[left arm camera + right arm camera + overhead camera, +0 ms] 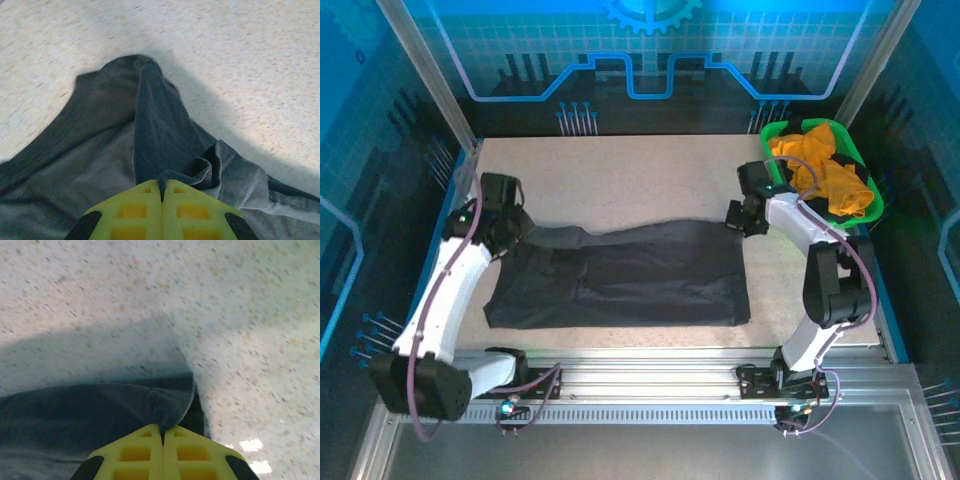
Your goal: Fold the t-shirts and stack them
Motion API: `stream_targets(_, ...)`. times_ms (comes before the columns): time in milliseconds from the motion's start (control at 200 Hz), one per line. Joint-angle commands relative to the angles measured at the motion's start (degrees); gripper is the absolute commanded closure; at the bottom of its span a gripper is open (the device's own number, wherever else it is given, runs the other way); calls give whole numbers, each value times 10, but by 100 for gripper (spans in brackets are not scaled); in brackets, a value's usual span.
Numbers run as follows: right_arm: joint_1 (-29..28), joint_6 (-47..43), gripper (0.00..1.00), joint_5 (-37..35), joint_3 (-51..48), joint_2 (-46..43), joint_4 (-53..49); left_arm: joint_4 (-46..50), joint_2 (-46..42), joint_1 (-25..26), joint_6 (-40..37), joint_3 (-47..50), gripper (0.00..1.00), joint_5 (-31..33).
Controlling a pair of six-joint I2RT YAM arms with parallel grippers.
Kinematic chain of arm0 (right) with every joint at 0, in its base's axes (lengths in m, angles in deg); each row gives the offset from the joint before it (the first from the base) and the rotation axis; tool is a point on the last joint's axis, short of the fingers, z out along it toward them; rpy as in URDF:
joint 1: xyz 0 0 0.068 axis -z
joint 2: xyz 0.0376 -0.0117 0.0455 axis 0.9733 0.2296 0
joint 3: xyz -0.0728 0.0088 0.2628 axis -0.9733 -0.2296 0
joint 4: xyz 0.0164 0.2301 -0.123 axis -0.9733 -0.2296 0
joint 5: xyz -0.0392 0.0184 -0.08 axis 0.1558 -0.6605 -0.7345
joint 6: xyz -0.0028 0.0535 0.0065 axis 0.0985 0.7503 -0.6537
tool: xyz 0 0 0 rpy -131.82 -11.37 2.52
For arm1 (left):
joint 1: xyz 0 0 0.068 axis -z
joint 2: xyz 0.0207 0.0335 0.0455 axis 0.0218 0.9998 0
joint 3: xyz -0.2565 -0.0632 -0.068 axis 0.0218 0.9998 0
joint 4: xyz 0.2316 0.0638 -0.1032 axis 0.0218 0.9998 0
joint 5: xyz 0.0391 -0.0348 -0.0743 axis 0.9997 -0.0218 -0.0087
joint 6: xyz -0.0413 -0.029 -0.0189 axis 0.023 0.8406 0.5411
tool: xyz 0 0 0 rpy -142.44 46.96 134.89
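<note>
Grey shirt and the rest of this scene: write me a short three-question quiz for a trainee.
1. True or false: the orange shirt lies in the green basket.
2. The grey shirt is pinched by: A left jaws only, B right jaws only, C both.
3. Fill in: the grey shirt lies spread on the ___.
Key: 1 true; 2 C; 3 table.

A green plastic basket (873,200) sits at the speckled table's (640,180) far-right corner.
</note>
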Motion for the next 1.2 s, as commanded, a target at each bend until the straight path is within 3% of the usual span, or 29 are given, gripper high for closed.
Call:
stream_targets(0, -4, 9, 100, -20, -37, -42, -2, 64, -61, -3, 30, 42, 100, 41)
stream_targets(445, -11, 40, 100, 20, -142, -105, -25, 125, -192, -3, 86, 174, 100, 44)
stream_targets(1195, -34, 84, 100, 13, -172, -157, -87, 88, -121, -3, 145, 210, 100, 47)
